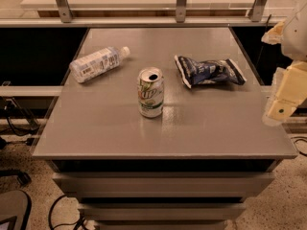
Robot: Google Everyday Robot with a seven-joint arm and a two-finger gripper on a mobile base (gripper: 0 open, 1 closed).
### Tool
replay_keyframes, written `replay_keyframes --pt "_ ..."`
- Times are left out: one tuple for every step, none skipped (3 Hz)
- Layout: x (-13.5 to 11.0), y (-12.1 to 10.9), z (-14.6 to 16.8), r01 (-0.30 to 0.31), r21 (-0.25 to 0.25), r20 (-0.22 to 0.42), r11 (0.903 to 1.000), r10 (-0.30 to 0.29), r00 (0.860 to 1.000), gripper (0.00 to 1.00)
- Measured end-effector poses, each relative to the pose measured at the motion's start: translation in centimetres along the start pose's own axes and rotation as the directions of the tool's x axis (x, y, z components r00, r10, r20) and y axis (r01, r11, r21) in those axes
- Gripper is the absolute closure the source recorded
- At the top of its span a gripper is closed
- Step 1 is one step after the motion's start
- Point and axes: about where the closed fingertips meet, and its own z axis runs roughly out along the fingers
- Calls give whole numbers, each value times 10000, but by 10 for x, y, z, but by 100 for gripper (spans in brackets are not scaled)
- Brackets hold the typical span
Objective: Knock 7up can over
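Note:
The 7up can [151,92] stands upright near the middle of the grey table [96,133], white and green with an open silver top. My gripper [283,99] is at the right edge of the view, beside the table's right side and well to the right of the can, apart from it.
A clear plastic bottle with a white label [97,63] lies on its side at the table's back left. A dark blue snack bag [208,71] lies at the back right, between can and gripper. A railing runs behind the table. Cables lie on the floor at left.

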Motion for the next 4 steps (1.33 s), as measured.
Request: replay_keyframes --pt "0 0 0 0 2 1 10000 0 10000 0" --pt "-7 -2 6 -40 -166 692 9999 51 9976 0" --pt "-29 -9 26 147 -617 1956 9980 -23 9807 0" --pt "-49 -16 49 238 -1091 3399 9937 148 9403 0"
